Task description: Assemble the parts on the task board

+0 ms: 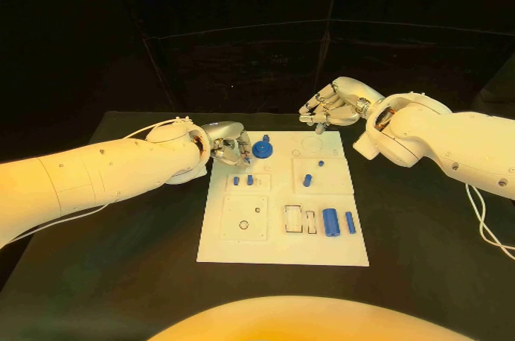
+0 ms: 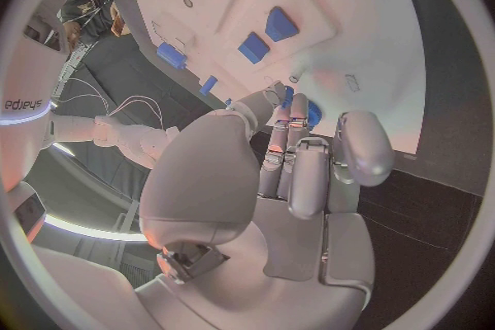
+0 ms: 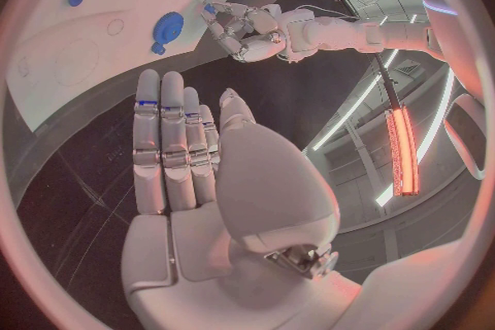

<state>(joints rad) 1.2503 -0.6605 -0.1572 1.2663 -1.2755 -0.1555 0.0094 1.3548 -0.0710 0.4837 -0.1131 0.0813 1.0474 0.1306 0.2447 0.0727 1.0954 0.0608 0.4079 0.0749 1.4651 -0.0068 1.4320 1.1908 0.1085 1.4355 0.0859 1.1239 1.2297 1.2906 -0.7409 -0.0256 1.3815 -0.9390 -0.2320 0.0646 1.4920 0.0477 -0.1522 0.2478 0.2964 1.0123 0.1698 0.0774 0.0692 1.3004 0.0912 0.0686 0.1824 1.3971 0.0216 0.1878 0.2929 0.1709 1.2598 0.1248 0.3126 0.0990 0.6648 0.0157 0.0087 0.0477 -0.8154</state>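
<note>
The left robot hand (image 1: pixel 232 149) holds a small blue piece between its fingertips, at the task board (image 1: pixel 286 244) by the round blue part (image 1: pixel 264 147) — seemingly bringing the held piece to the small board with blue pieces — while the right robot hand (image 1: pixel 330 105) waits open beyond the board's far edge.

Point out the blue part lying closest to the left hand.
The round blue part with a knob at the white task board's far corner; the left hand's fingers reach beside it, while the other blue pieces on the board lie farther off.

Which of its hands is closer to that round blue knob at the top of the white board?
Left. The left hand sits right beside the knob, at the board's edge. The right hand hovers farther off, beyond the board's far edge.
</note>
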